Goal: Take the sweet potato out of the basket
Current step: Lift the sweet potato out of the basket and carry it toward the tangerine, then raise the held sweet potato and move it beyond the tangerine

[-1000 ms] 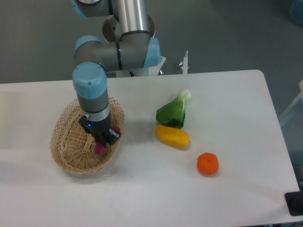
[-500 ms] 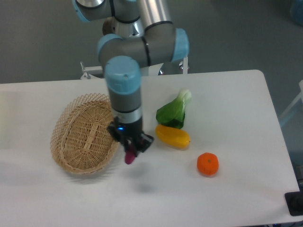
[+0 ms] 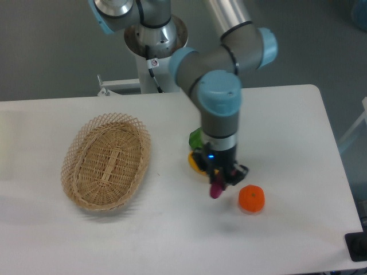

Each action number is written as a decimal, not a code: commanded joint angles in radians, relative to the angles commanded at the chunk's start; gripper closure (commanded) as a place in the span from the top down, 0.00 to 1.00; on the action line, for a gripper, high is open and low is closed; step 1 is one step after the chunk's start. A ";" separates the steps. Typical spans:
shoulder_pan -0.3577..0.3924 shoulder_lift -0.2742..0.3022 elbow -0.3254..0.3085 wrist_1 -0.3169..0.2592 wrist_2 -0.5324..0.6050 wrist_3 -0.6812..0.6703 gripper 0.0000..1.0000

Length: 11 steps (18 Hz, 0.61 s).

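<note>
My gripper [image 3: 218, 182] is shut on the sweet potato [image 3: 216, 190], a small magenta tuber that hangs from the fingers above the table, just left of the round orange [image 3: 251, 199]. The tan wicker basket [image 3: 106, 161] stands empty at the left, well apart from the gripper. The arm covers most of the yellow fruit.
A yellow oblong fruit [image 3: 194, 162] and a green leafy vegetable [image 3: 195, 138] lie behind the gripper, mostly hidden by the arm. The round orange sits close to the right of the held tuber. The table's right edge [image 3: 335, 160] runs down the right side.
The gripper has carried the sweet potato out of the basket and to the right, across the table, to a spot beside the orange. The basket is now empty.
</note>
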 joint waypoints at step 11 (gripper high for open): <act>0.114 -0.179 0.290 -0.158 0.005 0.227 0.21</act>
